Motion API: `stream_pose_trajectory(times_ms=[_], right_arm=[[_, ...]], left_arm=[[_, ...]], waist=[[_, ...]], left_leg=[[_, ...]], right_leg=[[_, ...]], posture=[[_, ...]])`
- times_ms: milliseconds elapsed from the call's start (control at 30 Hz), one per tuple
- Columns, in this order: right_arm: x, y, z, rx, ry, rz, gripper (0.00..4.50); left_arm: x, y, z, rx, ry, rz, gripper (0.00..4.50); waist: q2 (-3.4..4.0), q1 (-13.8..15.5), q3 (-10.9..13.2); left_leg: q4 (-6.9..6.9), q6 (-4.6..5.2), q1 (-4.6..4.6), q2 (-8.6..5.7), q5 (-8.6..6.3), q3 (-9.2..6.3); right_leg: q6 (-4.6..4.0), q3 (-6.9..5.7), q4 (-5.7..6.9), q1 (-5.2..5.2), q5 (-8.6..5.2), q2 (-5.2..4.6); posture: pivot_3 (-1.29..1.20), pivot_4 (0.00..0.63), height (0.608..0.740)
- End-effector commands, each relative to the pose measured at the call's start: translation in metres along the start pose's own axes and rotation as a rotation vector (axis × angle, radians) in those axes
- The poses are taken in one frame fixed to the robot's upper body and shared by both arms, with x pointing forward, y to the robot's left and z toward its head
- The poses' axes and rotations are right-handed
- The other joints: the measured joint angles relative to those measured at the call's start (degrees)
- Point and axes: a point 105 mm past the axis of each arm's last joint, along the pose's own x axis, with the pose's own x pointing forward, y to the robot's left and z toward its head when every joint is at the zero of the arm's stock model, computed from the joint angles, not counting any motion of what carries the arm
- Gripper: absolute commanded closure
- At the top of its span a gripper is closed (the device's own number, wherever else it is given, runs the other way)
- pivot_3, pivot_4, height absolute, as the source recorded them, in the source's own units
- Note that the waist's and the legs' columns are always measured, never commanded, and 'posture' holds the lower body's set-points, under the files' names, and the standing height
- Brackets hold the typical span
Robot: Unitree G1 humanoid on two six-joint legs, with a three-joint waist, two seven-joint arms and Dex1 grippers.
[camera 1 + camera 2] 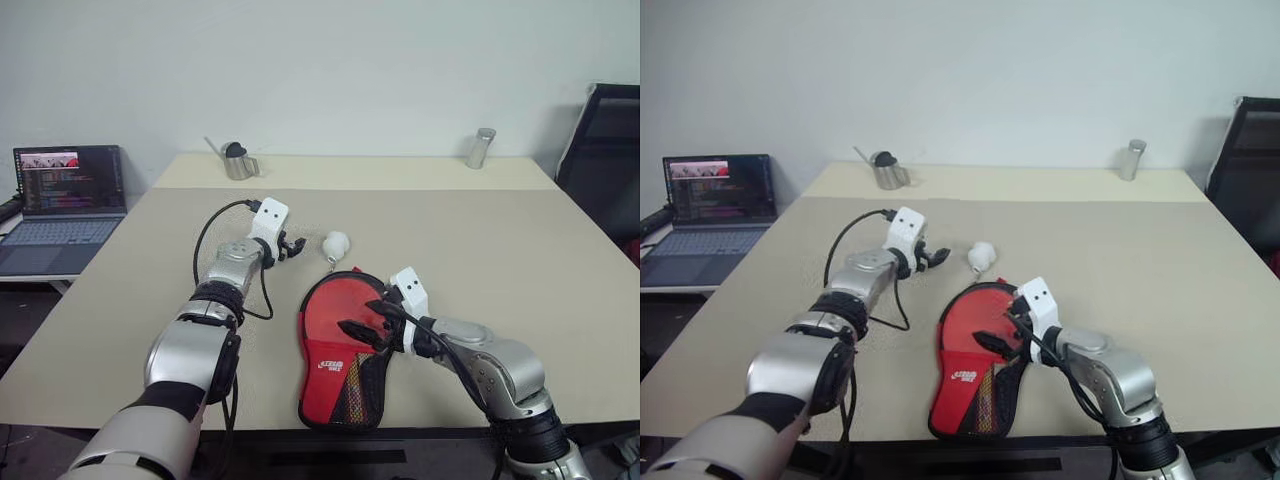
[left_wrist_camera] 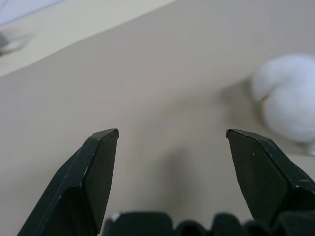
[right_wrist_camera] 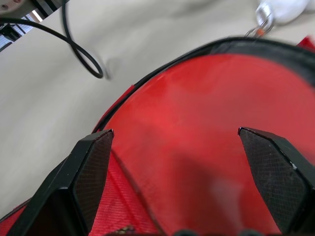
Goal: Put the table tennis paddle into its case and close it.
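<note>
The table point(image 1: 520, 280) carries the case point(image 1: 340, 350) at the middle of its near edge, red logo side up, narrow end at that edge. The paddle itself cannot be made out apart from the case; the smooth red face in the right wrist view suggests it may already lie inside, though that is uncertain. A small white fluffy charm point(image 1: 336, 244) lies just beyond the rounded far end, joined by a metal ring that looks like the zip pull.

The right gripper point(image 1: 368, 322) hovers over the rounded part of the case, jaws spread wide, holding nothing. The left gripper point(image 1: 291, 245), partly open and also empty, sits just left of the charm.

Closing seems the step in hand. To do it well, the right gripper should press the case flat so it cannot slide, while the left pinches the charm or ring firmly and draws it along the seam, following the curve rather than tugging straight.
</note>
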Motion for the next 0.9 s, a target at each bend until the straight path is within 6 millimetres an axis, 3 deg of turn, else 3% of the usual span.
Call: stream_pose_trajectory(times_ms=[33, 200, 333, 567, 733, 900], right_arm=[[-0.001, 0.011, 0.010, -0.018, -0.057, 0.013, 0.04], [-0.002, 0.015, 0.009, -0.003, -0.072, -0.005, 0.04], [-0.007, 0.015, 0.006, 0.008, -0.076, -0.028, 0.04], [-0.010, 0.013, 0.006, 0.016, -0.080, -0.053, 0.04], [-0.010, 0.012, 0.007, 0.014, -0.081, -0.050, 0.04], [-0.007, 0.012, 0.007, 0.010, -0.078, -0.040, 0.04]], left_arm=[[0.006, -0.010, 0.018, 0.028, -0.036, 0.027, 0.67], [0.013, -0.038, 0.009, 0.024, 0.005, -0.026, 0.67], [0.018, -0.067, 0.012, 0.014, -0.006, -0.118, 0.67], [0.019, -0.100, 0.014, -0.010, -0.022, -0.255, 0.67], [0.015, -0.115, 0.027, -0.068, -0.087, -0.386, 0.67], [0.014, -0.101, 0.031, -0.049, -0.124, -0.349, 0.67]], waist=[[0.00, 0.1, 0.0], [0.00, 0.2, 0.0], [-0.01, 0.2, 0.0], [-0.03, 0.2, 0.0], [-0.05, 0.4, 0.0], [-0.06, 0.2, 0.0]], left_leg=[[0.03, -0.02, -0.09, -0.01, 0.01, 0.01], [0.06, -0.04, -0.06, -0.04, 0.03, 0.06], [0.08, -0.06, -0.03, -0.05, 0.04, 0.06], [0.12, -0.10, 0.07, -0.05, 0.08, 0.09], [0.12, -0.10, 0.05, -0.09, 0.09, 0.09], [0.14, -0.11, 0.06, -0.09, 0.09, 0.09]], right_leg=[[0.00, 0.02, 0.05, -0.10, 0.00, -0.01], [0.00, 0.07, 0.12, -0.10, 0.00, -0.04], [0.00, 0.06, 0.22, -0.10, 0.00, -0.04], [0.00, 0.08, 0.42, -0.10, 0.00, -0.04], [0.00, 0.09, 0.40, -0.09, 0.00, -0.04], [0.00, 0.11, 0.41, -0.09, 0.00, -0.05]], posture=[[0.00, 0.150, 0.740], [0.00, 0.150, 0.740], [0.00, 0.150, 0.740], [0.00, 0.150, 0.740], [0.00, 0.150, 0.740], [0.00, 0.150, 0.740]])
